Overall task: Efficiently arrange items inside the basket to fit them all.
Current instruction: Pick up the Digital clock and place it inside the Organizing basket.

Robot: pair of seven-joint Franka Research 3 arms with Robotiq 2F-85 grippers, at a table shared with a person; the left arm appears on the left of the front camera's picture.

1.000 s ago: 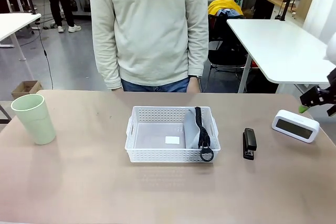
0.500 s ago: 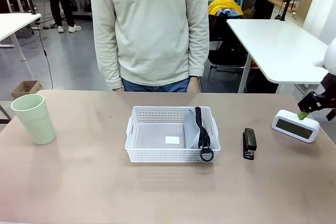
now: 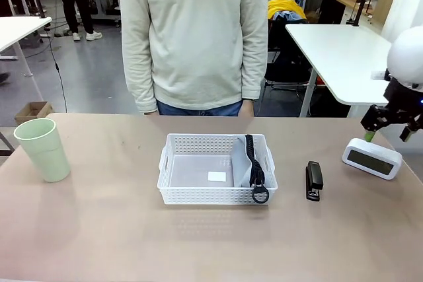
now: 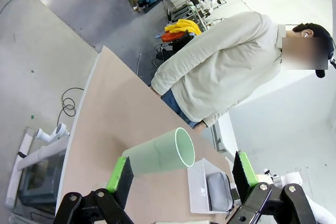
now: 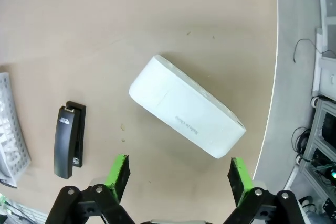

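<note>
Basket [image 3: 211, 195] stands at the middle of the surface [image 3: 99, 229], long side toward the robot. The pouch [image 3: 242, 162] fills its right end, and the strap [image 3: 256, 177] hangs over the near rim. The left and middle floor is free except for a small white label [image 3: 217, 176].

**Loose items.** The stapler [image 3: 314, 180] lies just right of the basket. The clock [image 3: 371, 157] lies farther right, near the surface edge. The cup [image 3: 43, 148] stands upright, well apart at the far left.

**Step in hand (judged).** One item of four is stowed. This is the approach to the clock. The right hand [image 3: 388, 130] hovers above and just behind the clock with its jaws fully spread and nothing in them.

**Next move (judged).**
1. Roll the wrist. The clock lies diagonally to the jaws in the right wrist view.
2. Descend so the pads straddle the short width, then close.
3. Carry the clock to the free left part of the basket.

**Obstructions.** The stapler lies between clock and basket, so lift clear of it. The hanging strap may snag on a low pass. Set the clock against a wall to leave room for the stapler and the cup.

**Left hand** [image 4: 181, 174]: jaws wide apart, empty, pointed toward the cup without touching it.

**Far side.** A person [image 3: 195, 37] stands at the far edge behind the basket, arms hanging.
</note>
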